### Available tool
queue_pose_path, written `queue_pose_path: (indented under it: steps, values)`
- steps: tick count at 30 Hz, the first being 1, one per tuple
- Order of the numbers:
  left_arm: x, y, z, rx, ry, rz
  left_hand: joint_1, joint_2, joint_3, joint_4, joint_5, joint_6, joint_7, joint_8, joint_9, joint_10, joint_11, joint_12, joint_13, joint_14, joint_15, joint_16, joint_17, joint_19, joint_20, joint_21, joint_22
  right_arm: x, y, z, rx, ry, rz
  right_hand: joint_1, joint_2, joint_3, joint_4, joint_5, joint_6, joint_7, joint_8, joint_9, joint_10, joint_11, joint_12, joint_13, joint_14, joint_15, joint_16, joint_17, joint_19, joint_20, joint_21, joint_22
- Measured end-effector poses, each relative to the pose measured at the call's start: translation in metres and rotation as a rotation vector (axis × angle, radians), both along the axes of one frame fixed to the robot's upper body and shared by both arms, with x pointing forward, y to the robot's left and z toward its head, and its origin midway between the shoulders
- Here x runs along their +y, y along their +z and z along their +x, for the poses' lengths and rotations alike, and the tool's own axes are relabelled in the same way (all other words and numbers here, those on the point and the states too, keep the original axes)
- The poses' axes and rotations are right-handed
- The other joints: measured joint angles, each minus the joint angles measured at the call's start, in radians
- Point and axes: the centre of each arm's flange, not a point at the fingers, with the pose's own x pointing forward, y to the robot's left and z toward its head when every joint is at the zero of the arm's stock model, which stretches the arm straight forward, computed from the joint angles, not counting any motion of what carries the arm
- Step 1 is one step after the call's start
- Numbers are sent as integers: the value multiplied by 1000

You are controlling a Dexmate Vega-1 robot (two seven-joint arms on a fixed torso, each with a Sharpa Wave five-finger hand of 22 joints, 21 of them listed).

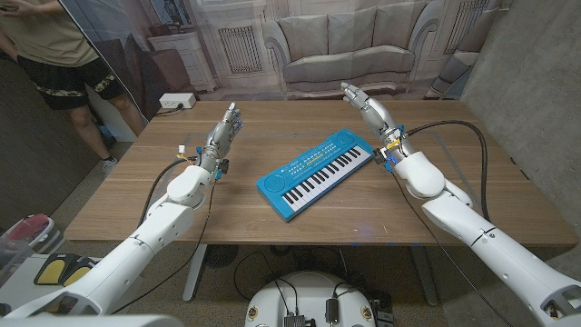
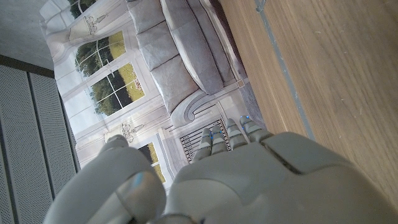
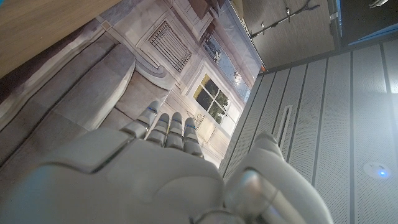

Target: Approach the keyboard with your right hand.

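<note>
The approach step appears not yet begun. The right robot hand (image 1: 365, 103) is raised beyond the far right end of the keyboard (image 1: 316, 173), fingers extended and close together, holding nothing. The blue keyboard lies diagonally at the middle of the wooden surface (image 1: 163, 218). The next move calls for bringing the right robot hand down and inward over the keys. The left robot hand (image 1: 222, 130) is also open and empty, raised well apart to the keyboard's left. Nothing lies between the right robot hand and the keyboard. A person (image 1: 64, 54) stands beyond the surface's far left corner.
</note>
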Motion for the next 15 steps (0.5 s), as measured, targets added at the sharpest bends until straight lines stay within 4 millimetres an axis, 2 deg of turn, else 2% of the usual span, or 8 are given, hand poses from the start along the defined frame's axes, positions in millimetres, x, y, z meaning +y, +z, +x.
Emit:
queue_pose_path:
  steps: [15]
  values:
    - [2,0,-2,2,5,2,3,3,0,0,0,0,0,0,0,0,0,0,0,4,-4,0,0,0,0,0,0,8,2,-4,-38,-25,-37,3,3,1,0,0,9,1,0,0,7,0,0,0,10,1,0,0,5,-5,-3,0]
